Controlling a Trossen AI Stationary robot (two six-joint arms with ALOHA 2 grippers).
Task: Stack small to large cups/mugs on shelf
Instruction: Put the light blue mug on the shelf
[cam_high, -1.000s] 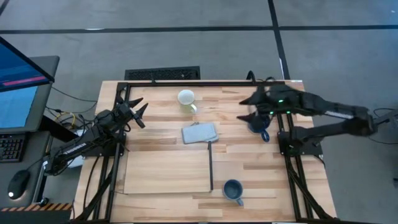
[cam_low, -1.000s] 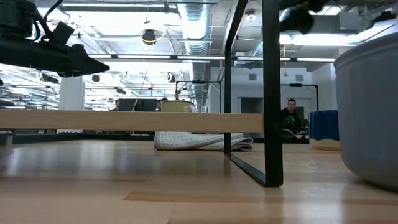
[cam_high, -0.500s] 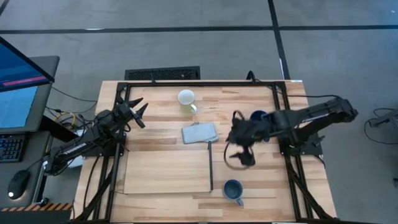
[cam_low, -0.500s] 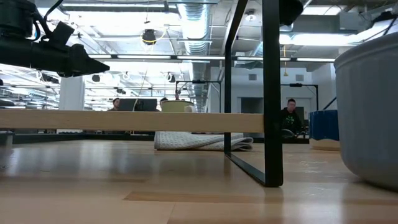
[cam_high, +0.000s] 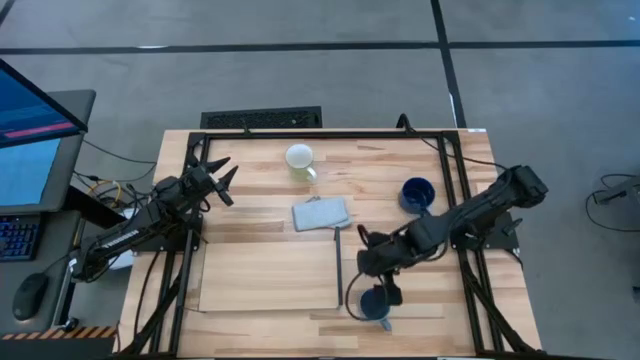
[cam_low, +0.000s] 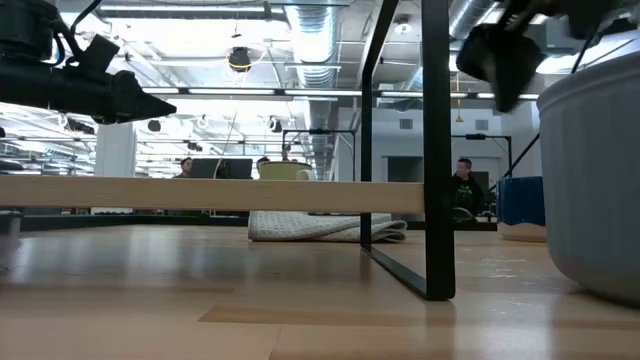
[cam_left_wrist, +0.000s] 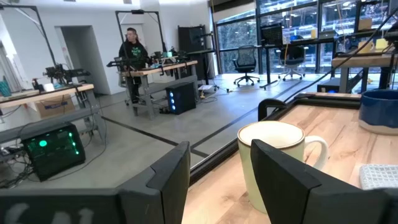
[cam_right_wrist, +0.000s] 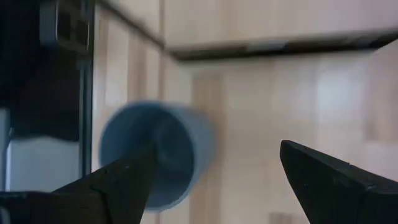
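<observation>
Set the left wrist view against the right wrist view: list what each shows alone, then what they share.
Only the left wrist view: the cream-white mug, the dark navy mug, a corner of the grey cloth, and a person in the room beyond. Only the right wrist view: the small grey-blue mug seen from above, and the shelf edge. Both show the wooden tabletop and open fingers.

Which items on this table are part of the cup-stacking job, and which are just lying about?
Part of the job:
- small grey-blue mug, under the open right claw
- dark navy mug
- cream mug
- plywood shelf

Lying about:
- grey folded cloth
- left claw, open, waiting at the table's left edge
</observation>
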